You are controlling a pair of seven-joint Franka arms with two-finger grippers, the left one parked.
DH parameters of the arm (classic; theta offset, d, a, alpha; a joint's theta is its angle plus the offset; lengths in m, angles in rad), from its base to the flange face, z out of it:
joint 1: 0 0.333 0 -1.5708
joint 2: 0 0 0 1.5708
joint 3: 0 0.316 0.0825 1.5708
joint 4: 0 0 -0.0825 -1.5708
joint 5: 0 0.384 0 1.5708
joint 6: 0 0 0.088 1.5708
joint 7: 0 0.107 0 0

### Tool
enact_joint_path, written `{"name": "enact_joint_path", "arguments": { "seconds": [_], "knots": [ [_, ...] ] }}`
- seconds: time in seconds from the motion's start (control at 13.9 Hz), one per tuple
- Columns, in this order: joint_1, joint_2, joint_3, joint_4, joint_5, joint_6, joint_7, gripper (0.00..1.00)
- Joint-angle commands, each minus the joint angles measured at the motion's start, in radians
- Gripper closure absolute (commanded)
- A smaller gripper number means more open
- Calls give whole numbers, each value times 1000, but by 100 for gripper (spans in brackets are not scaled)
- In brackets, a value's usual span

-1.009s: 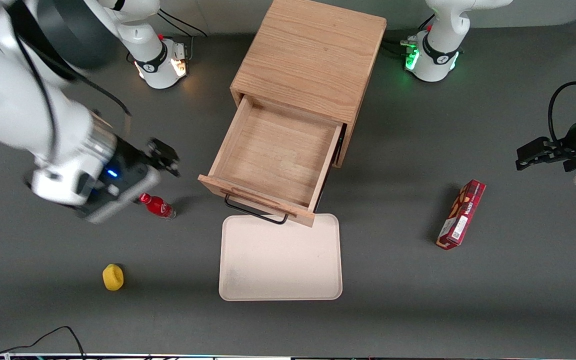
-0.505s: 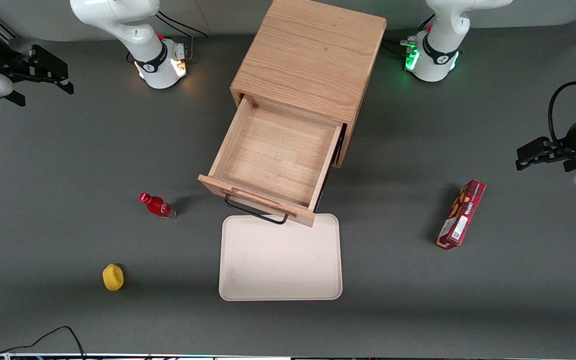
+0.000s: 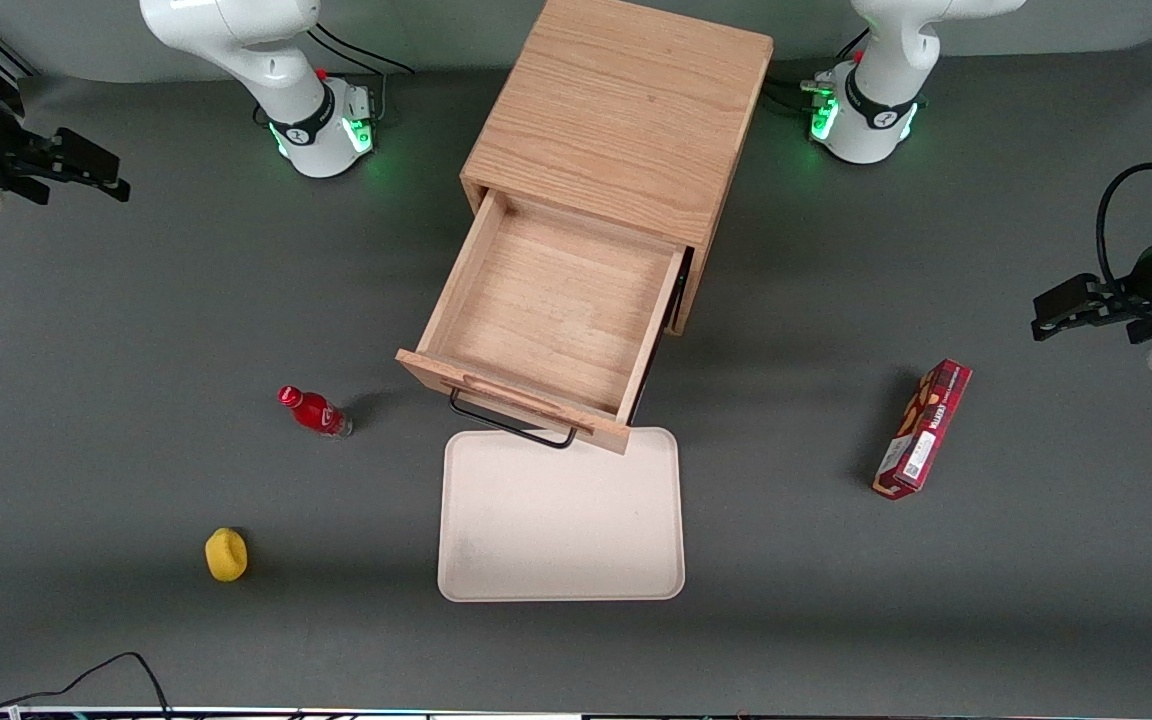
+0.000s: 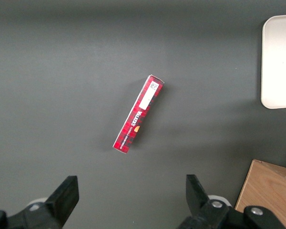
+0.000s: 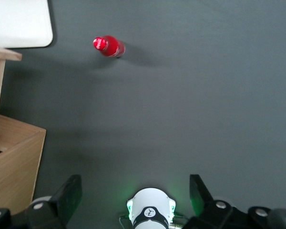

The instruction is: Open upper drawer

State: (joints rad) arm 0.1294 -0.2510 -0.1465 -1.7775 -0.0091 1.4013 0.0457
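— where pulled well out of the cabinet (image 3: 621, 110), shows the upper drawer (image 3: 546, 320) bare inside. sits mid-table, nearer the arm-base edge than the camera-side edge. black handle (image 3: 511, 425) seen just over the rim of the cream tray (image 3: 561, 560).

— and the gripper (image 3: 76, 165)?

— up over the table edge at the working arm's end, close to the corner by the arm bases. fingers (image 5: 66, 198) spread wide, gripping nothing. well apart from the drawer.

— anything else on the table (image 3: 136, 300)?

— a red bottle (image 3: 314, 411) standing beside the drawer front, toward the working arm's end. a yellow lump (image 3: 226, 554) nearer the camera-side edge. a red box (image 3: 921, 430) lying toward the parked arm's end.
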Motion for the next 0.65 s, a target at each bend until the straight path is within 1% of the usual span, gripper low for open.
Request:
{"name": "enact_joint_path", "arguments": {
  "seconds": [0.0,0.22,0.29,0.36,0.43,0.58],
  "knots": [
    [15,-28,-7,-16,-14,18,65,0],
    [15,-34,-4,-10,-22,47,130,0],
    [15,-33,-8,-4,-23,50,125,0],
    [22,-12,-5,18,-60,48,117,0],
    [24,14,-2,42,-83,47,129,0],
    [23,27,-2,66,-91,35,116,0]
  ]
}}
